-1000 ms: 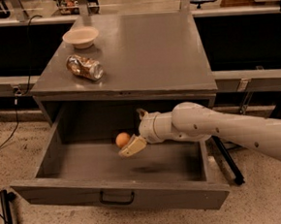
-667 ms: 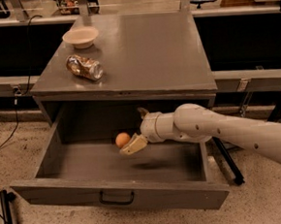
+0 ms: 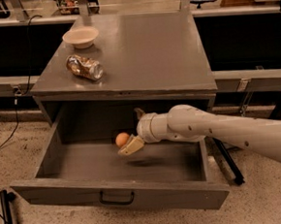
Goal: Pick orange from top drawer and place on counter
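Note:
The orange (image 3: 122, 138) lies on the floor of the pulled-out top drawer (image 3: 118, 196), near the middle toward the back. My gripper (image 3: 131, 130) has come into the drawer from the right and stands open just right of the fruit. Its cream lower finger (image 3: 131, 146) lies right beside the orange, under its right side, and its dark upper finger (image 3: 139, 113) points up toward the drawer's back. The fingers are starting to close on the fruit. The counter (image 3: 145, 50) is the grey cabinet top above the drawer.
A cream bowl (image 3: 80, 37) sits at the counter's back left, and a crushed shiny can (image 3: 84, 68) lies in front of it. My white arm (image 3: 229, 131) crosses over the drawer's right wall. A dark bar (image 3: 228, 161) leans on the floor to the right.

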